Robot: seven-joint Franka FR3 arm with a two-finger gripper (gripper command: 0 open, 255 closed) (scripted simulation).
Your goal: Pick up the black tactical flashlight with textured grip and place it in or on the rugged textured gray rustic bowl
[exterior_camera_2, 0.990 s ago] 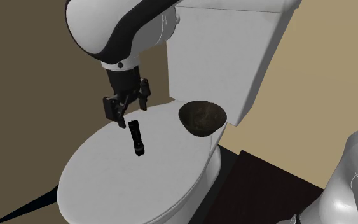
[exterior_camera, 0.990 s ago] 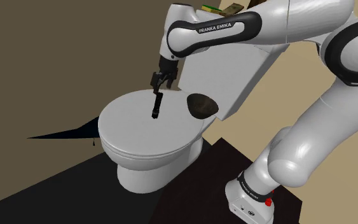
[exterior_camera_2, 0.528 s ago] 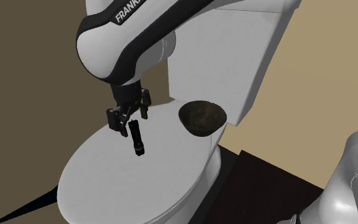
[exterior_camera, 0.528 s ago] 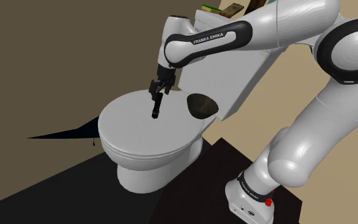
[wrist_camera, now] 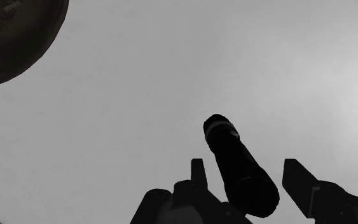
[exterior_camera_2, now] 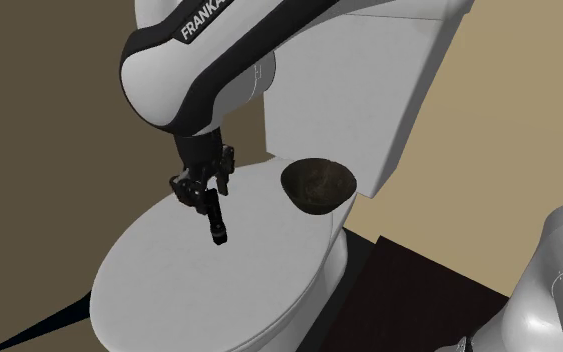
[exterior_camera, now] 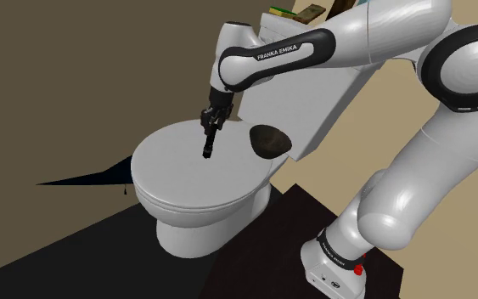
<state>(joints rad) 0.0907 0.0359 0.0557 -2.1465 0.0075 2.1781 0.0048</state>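
Shoulder view, left to right: white toilet lid (exterior_camera: 173, 174), then the gripper (exterior_camera: 212, 126) low over it, then the bowl (exterior_camera: 268, 140), then the stand (exterior_camera: 334, 263) at lower right.

The black flashlight (exterior_camera: 208, 146) is on the lid near its middle. Its upper end is up between the jaws and its lower end is on the lid. It looks to stand on end with a slight tilt, but we can't be sure.

The bowl is dark grey and sits on the lid's back edge by the tank (exterior_camera: 309, 98), near the flashlight but not touching it.

Second exterior view: lid (exterior_camera_2: 169, 285), gripper (exterior_camera_2: 204, 192) at the top of the flashlight (exterior_camera_2: 216, 225), bowl (exterior_camera_2: 317, 185) to their right, same layout.

Wrist view: the jaws are apart, with one finger on each side of the flashlight (wrist_camera: 234, 156). We see a gap on both sides, narrower at one finger, so the gripper (wrist_camera: 247, 164) has no hold yet. The bowl (wrist_camera: 12, 44) sits off to one side, well clear of the fingers.

We judge the step to be grasp setup: the jaws bracket the flashlight and the closing is not yet done. Next, the jaws need to close squarely on the grip, and the gripper may need to drop lower first. The flashlight is thin and off-centre between the fingers, so the first finger to touch could tip it. After that comes a straight lift, a short move to the shoulder view's right until the flashlight is over the bowl, a lowering, and release.
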